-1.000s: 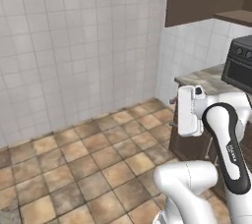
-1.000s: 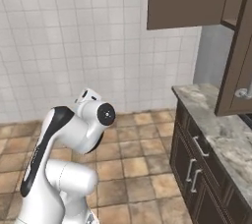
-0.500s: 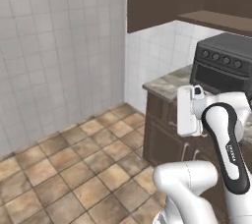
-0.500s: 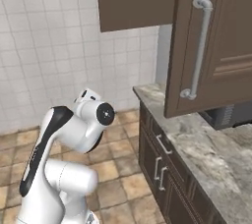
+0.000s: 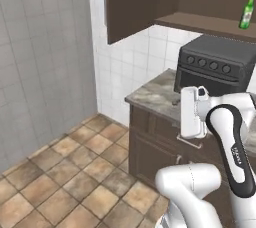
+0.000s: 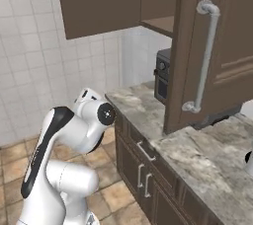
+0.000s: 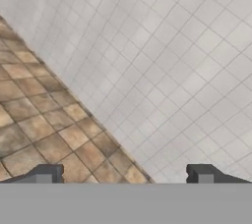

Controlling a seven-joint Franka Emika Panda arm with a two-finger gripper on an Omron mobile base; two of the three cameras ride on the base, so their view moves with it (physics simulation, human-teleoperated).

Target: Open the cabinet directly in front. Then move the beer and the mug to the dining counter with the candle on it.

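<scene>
Up in the top right of the left base view the beer (image 5: 246,11) has come into sight, because the base has swung round toward the cabinet (image 6: 207,46), whose doors stand open: next comes more of that turn. It is a slim green bottle upright on the shelf. Pointed at tiled wall and floor, the claw (image 7: 125,174) gapes wide, empty

Even, flat rendered light, medium bright, no clear source. Shadows soft: the cabinet (image 5: 150,2) interior is dim, with faint shade on the wall (image 5: 145,57) under it. No glare on the counter (image 6: 197,155). All views low-res and slightly soft; hand view wall tiles (image 7: 162,61) blurry. No edge distortion.
</scene>
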